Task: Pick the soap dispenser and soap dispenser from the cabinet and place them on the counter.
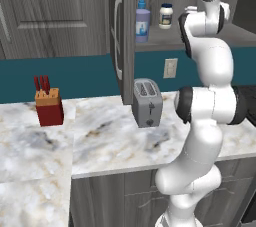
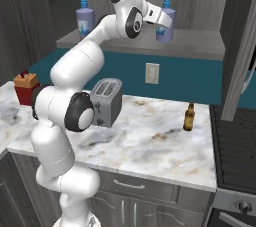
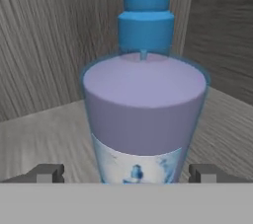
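The lavender plastic soap dispenser with a blue pump top and blue-white label (image 3: 144, 114) stands upright straight ahead of the tool (image 3: 127, 172), its long axis vertical and its body centred between the two dark finger tips (image 3: 45, 172), which stand wide on either side and, as far as the hand view shows, clear of the plastic. In the right base view the white arm reaches up into the grey wood-grain wall cabinet (image 2: 210, 46), and the hand meets this right-hand bottle (image 2: 166, 23) on the grey shelf; nothing is held yet. The likely next step is to close the tool on the bottle's belly below the pump and draw it straight back off the shelf. The second, matching lavender soap dispenser (image 2: 85, 18) stands well apart to the left on the same shelf, near a small white jar with a dark lid (image 1: 166, 16). Below, the white-and-grey marbled stone bench (image 2: 150, 136) offers open room between the silver two-slot toaster (image 2: 106, 102) and the small brown glass bottle (image 2: 189, 117); a red knife block (image 1: 48, 106) sits farther left.
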